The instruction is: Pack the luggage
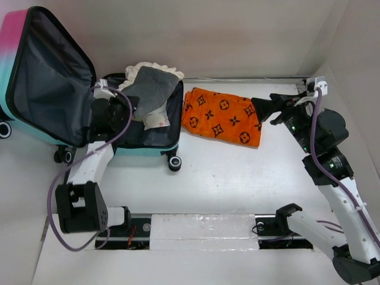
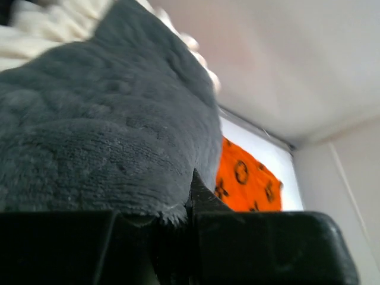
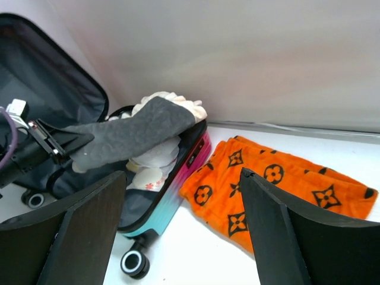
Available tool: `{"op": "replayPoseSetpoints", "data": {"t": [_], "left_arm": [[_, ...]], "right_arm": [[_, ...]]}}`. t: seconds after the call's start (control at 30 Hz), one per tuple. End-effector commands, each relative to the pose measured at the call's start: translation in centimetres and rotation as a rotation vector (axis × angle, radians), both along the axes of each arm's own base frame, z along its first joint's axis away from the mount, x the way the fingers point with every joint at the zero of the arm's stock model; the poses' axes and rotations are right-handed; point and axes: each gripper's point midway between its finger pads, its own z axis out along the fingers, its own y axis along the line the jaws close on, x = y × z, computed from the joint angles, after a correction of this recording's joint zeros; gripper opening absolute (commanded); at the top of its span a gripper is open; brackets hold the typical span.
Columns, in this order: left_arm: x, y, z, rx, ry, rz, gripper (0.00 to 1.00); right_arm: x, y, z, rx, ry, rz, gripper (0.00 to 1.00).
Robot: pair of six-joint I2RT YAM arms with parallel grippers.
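The luggage lies open at the back left, its lid raised and dark lining showing; white clothes fill its base. My left gripper is shut on one end of a grey fleece cloth and holds it over the base. In the left wrist view the grey cloth is pinched in the gripper. My right gripper is open and empty at the right end of an orange patterned towel. In the right wrist view the towel and the luggage lie beyond the gripper.
White walls close the back and both sides. The luggage's wheels stick out toward the front. A cable and wrist camera sit on my right arm. A white strip runs between the arm bases.
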Motion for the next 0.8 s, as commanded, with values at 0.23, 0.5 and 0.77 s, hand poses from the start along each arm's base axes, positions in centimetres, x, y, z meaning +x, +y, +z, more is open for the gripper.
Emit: {"op": "replayPoseSetpoints", "data": {"t": [0.23, 0.5, 0.77], "left_arm": [[-1.8, 7.2, -5.3, 0.064, 0.18, 0.412, 0.0], [-5.9, 11.1, -8.4, 0.02, 0.251, 0.63, 0.0], [-6.2, 14.2, -6.5, 0.0, 0.243, 0.777, 0.0]], "right_arm": [[-0.8, 2.2, -1.6, -0.006, 0.012, 0.093, 0.83], [-1.2, 2.7, -2.4, -0.011, 0.023, 0.111, 0.83], [-1.7, 3.6, -2.3, -0.008, 0.024, 0.137, 0.83]]}}
